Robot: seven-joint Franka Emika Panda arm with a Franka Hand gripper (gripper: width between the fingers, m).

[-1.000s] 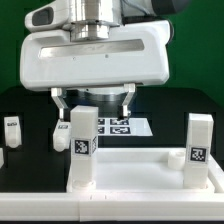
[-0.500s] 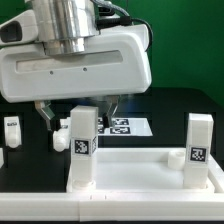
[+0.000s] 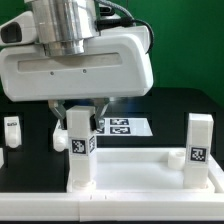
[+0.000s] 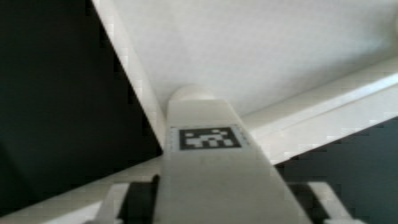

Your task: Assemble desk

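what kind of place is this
Probably a robotics lab test bench: a plain green backdrop, a black table carrying a printed marker board, and a white leg bearing a black-and-white tag.

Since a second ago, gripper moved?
Yes. Against the marker board, the gripper shifted toward the exterior view's left, and its jaws narrowed around the leg under it.

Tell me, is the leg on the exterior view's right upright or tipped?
Upright: the leg stands vertical on the panel, tag facing the camera.
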